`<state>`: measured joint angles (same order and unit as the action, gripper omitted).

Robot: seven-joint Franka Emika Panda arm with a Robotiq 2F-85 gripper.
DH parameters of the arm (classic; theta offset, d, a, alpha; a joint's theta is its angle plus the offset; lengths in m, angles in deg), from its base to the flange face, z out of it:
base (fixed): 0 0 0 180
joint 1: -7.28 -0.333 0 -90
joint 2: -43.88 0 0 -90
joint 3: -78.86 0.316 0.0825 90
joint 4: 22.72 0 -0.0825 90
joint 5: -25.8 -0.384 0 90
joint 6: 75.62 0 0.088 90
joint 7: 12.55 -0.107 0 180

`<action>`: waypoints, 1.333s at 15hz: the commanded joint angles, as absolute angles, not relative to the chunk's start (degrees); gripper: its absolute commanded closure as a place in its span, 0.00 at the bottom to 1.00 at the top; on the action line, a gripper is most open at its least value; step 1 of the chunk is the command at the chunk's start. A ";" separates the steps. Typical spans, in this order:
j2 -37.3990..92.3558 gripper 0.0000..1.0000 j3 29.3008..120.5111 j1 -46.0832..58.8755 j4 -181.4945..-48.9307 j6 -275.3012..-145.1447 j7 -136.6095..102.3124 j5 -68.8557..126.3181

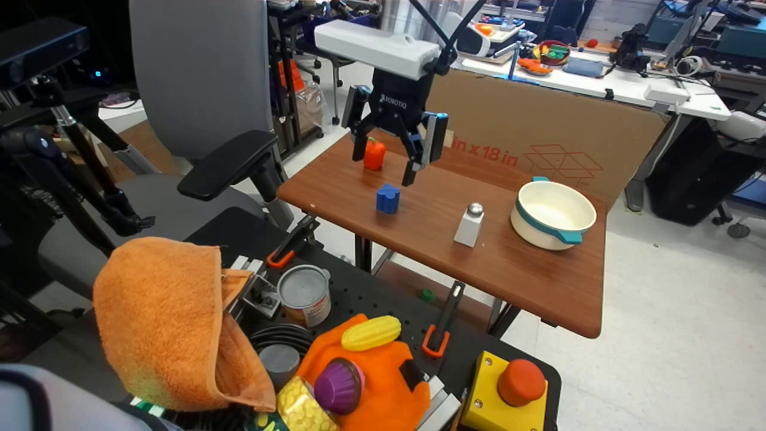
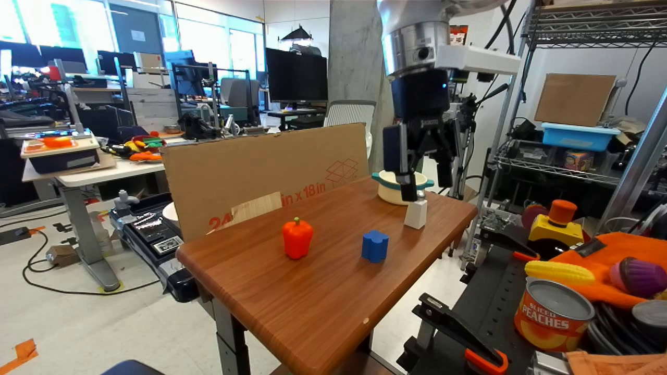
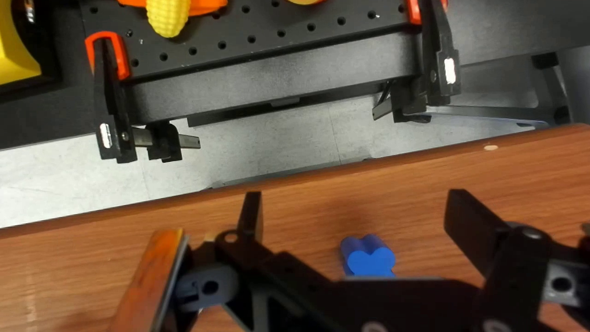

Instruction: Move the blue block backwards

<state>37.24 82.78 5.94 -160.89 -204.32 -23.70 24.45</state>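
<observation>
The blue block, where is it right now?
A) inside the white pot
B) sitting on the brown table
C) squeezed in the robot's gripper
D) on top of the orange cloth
B: in both exterior views the blue block sits on the brown table, while the gripper hangs higher up with its jaws wide apart.

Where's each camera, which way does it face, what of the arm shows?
Exterior view: high, looking over the black bench to the table and cardboard; pincer and white bar show.
Exterior view: off the table end nearest the pepper, facing along toward the pot; pincer and silver link show.
Wrist view: at the pincer, facing down past its spread fingers to table edge and partly hidden blue block.
Both exterior views share pepper, pot, bottle; all three the block.
</observation>
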 commanded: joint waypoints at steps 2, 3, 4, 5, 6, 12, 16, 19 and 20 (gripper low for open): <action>28.99 0.00 81.99 3.65 -155.87 -207.78 -27.14 26.62; 27.53 0.00 81.80 3.24 -155.03 -208.59 -27.59 26.94; 26.24 0.00 81.59 2.85 -154.19 -209.07 -28.14 27.28; 24.87 0.00 81.32 2.46 -153.27 -209.64 -28.71 27.59; 23.64 0.00 81.05 2.09 -152.36 -210.02 -29.17 27.86; 16.78 0.00 79.47 0.34 -146.61 -210.12 -31.34 28.01; 13.28 0.05 78.48 -0.64 -143.05 -209.04 -32.45 27.83; 11.69 0.31 78.09 -1.43 -141.48 -208.67 -33.05 27.76; 11.37 0.37 78.09 -1.59 -141.13 -208.45 -33.16 27.58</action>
